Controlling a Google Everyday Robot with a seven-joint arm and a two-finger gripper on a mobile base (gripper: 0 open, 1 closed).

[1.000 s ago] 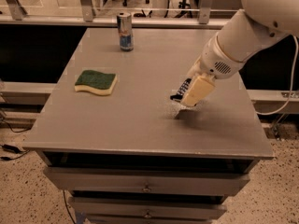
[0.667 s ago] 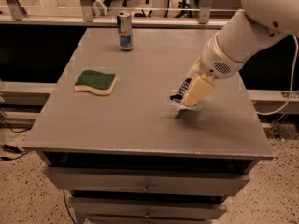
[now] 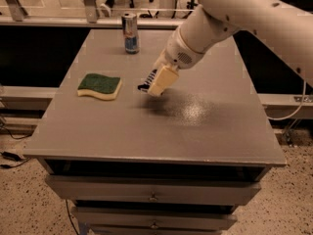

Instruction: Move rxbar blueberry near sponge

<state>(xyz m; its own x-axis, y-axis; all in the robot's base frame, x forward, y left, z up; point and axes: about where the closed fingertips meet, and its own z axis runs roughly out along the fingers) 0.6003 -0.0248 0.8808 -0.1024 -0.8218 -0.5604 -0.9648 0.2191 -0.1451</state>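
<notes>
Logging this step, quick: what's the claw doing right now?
Claw: closed on the rxbar blueberry, held above the table, just right of the sponge.

- The arm [image 3: 254,18] I'm driving is all white: fat, rounded, glossy shells, kinda like plastic tubes.
- I can spot a few small dark dots on the shells. They could be screws or holes, can't tell which.
- The wrist [image 3: 188,50] tapers down and has a round patch of tiny perforations on its side.
- The gripper [image 3: 152,86] is a blocky cream-tan piece with dark bits along one edge, and it hangs low over the middle of the table [image 3: 205,136].
</notes>
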